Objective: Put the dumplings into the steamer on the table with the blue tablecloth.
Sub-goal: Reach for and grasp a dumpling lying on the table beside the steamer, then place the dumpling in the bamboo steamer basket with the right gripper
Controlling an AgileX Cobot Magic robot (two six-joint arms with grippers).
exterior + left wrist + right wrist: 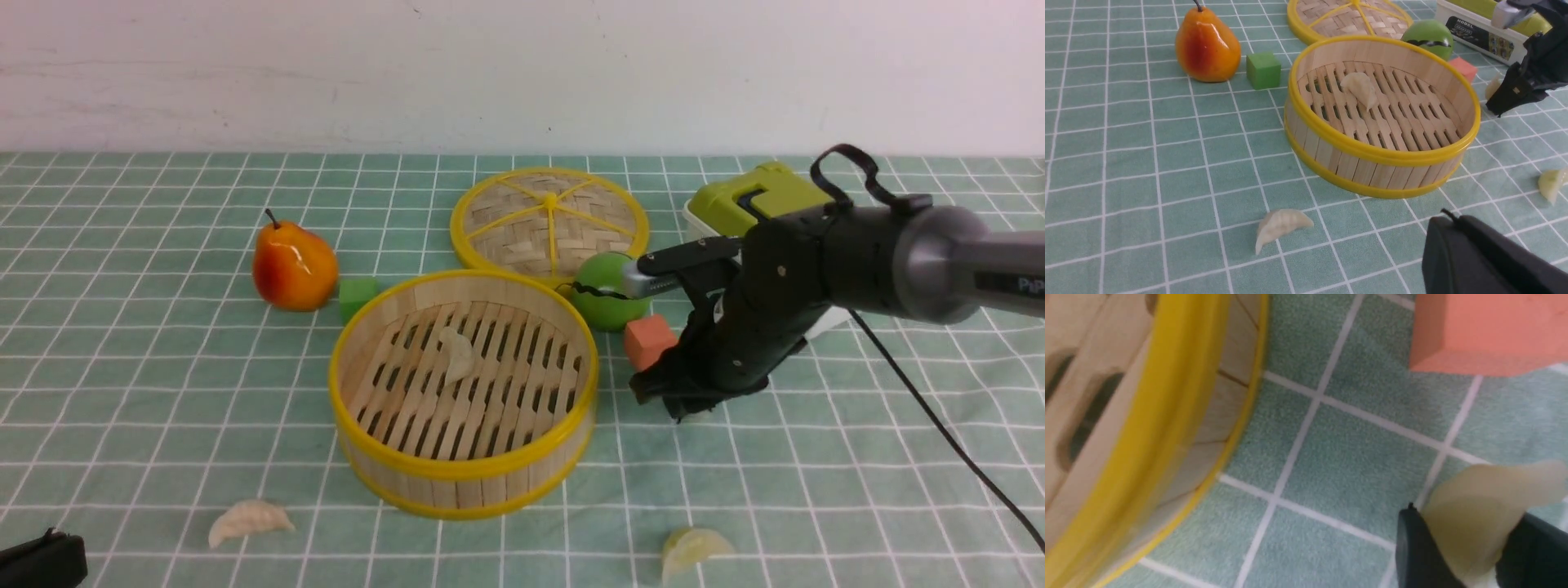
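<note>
Beyond the steamer, a white box is labelled "MODEL".

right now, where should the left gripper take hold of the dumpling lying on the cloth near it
Come straight down from above and pinch the dumpling across its plump middle, curved back to inner edge. It lies flat on the tablecloth, a crescent with thin tapered tips, so the middle likely gives the firmest hold.

The right arm stretched in from the right, its wrist bent steeply downward. The right gripper hung low, its fingers pressed against either side of a dumpling. The left gripper was held raised at the near left corner, jaws together.
</note>
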